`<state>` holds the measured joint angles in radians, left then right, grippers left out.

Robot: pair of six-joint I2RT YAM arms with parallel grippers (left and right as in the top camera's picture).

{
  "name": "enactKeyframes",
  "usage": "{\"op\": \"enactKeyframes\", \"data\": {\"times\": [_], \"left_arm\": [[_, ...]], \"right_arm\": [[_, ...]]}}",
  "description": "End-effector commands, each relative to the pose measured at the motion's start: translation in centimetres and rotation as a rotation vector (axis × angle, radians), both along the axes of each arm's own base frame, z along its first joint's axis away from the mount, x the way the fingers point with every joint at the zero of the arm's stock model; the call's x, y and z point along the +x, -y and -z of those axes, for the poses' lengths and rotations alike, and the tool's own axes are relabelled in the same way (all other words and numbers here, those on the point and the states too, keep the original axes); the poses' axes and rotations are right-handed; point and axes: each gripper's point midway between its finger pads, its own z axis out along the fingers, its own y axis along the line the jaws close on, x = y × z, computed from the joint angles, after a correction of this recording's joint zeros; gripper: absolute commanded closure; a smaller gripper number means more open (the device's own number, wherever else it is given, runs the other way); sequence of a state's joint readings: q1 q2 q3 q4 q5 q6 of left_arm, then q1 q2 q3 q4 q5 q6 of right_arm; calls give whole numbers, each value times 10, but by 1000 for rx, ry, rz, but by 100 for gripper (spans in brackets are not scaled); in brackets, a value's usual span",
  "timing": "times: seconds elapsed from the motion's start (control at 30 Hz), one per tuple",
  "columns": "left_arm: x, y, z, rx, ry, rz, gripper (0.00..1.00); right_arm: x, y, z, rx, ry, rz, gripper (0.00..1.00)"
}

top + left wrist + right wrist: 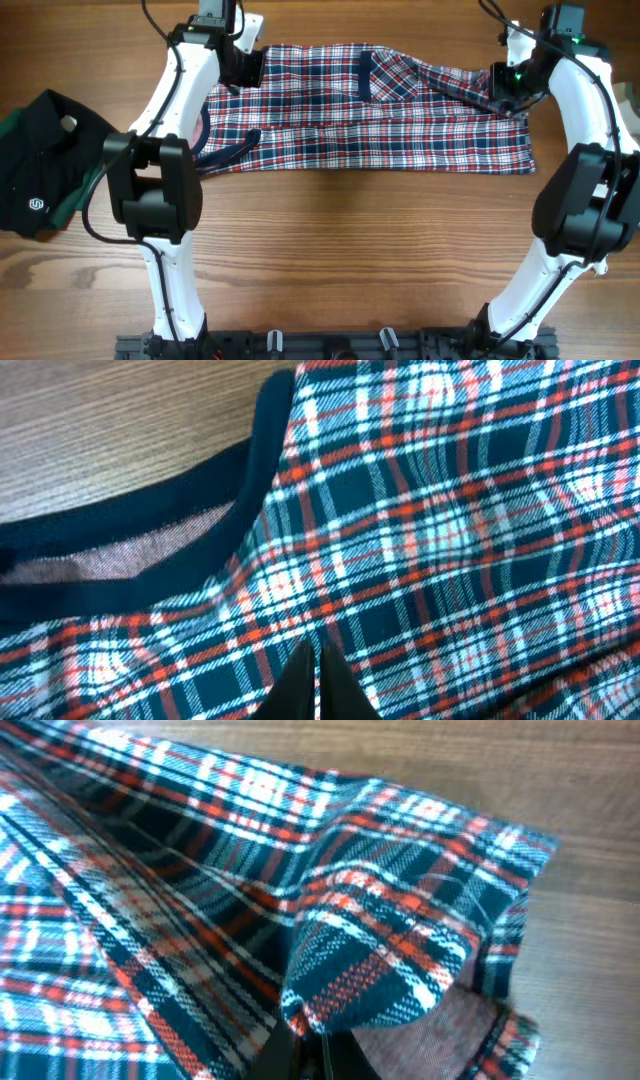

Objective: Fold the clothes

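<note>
Shirt of red, navy and white plaid cloth (pixel 400 130) spread across the wooden table's (pixel 330 250) far side. Left gripper (pixel 241 68) hovers shut and empty above it near the navy collar trim (pixel 262 480); right gripper (pixel 499 86) clamps a bunched fold at the opposite end.

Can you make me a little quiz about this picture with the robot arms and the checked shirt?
1. True or false: the black garment lies on top of the plaid shirt.
2. What colour is the shirt's neck trim? A green, B navy, C yellow.
3. Fill in: the right fingers are pinched shut on the ____.
Key: 1 false; 2 B; 3 plaid shirt.
</note>
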<state>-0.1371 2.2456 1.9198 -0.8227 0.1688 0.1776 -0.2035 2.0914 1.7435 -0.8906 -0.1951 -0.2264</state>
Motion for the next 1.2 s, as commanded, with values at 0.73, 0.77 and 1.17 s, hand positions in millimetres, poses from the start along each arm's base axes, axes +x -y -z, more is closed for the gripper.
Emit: {"op": "enactKeyframes", "data": {"times": [0.73,0.77,1.17], "left_arm": [[83,32,75,-96,282,159,65],[82,31,74,-96,281,157,71],[61,0,-42,-82,315,102,96]], "right_arm": [[12,-10,-41,45,125,-5,96],[13,-10,-41,45,126,-5,96],[1,-12,-36,49,74,-9,96]]}}
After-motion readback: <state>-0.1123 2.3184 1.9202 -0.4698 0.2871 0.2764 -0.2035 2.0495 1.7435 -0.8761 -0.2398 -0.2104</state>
